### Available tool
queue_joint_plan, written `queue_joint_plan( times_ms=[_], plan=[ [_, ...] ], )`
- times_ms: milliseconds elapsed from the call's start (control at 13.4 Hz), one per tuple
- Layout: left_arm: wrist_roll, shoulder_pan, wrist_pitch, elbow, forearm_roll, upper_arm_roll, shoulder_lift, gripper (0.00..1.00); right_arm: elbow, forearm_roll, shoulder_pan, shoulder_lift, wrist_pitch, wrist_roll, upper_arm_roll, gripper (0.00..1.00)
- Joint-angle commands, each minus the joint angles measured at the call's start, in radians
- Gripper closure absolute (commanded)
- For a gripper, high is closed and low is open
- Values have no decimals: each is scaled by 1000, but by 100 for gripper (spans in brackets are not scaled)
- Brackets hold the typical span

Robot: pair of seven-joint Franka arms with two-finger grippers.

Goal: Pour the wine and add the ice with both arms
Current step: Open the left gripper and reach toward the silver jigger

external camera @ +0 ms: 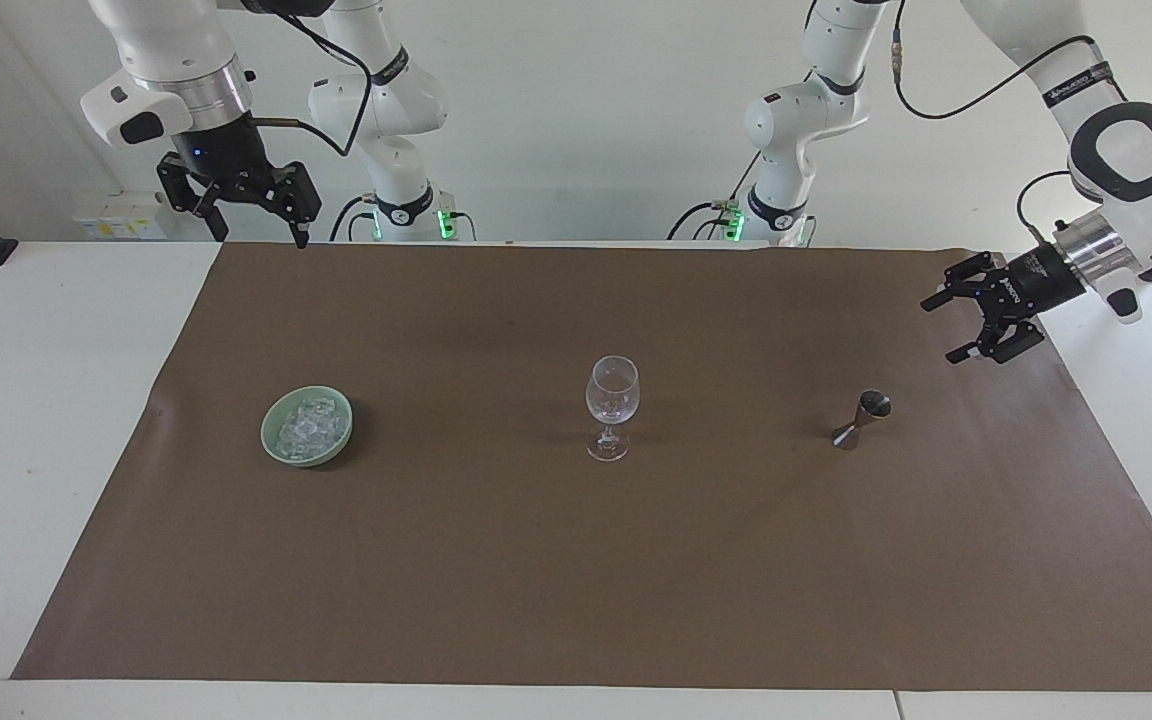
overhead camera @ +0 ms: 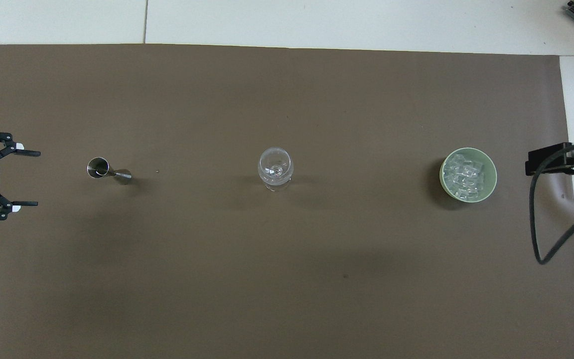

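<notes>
A clear stemmed wine glass stands mid-mat. Toward the right arm's end sits a pale green bowl heaped with ice. Toward the left arm's end, a small metal jigger stands on the mat; whether it holds wine I cannot tell. My left gripper hangs open over the mat's end, its fingers pointing toward the jigger and a gap away from it. My right gripper waits open and high over the mat's other end, holding nothing.
A brown mat covers most of the white table. A black cable loops down from the right arm over the mat's edge beside the bowl.
</notes>
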State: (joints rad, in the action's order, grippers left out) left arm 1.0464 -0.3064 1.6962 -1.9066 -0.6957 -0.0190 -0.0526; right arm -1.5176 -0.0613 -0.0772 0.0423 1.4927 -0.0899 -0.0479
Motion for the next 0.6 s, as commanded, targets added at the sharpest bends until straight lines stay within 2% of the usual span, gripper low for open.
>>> queue_joint_plan(
  times_ms=[0,224,524],
  plan=[
    [15,-42,97,-129,-100,8,48,0,-16,18,0,16,-5,15,-6,0],
    [14,-54,177,-218,-195,8,51,0,-16,18,0,16,-5,15,-4,0],
    [7,-99,186,-247,-323,10,-21,0,-16,18,0,16,-5,15,-6,0]
  ],
)
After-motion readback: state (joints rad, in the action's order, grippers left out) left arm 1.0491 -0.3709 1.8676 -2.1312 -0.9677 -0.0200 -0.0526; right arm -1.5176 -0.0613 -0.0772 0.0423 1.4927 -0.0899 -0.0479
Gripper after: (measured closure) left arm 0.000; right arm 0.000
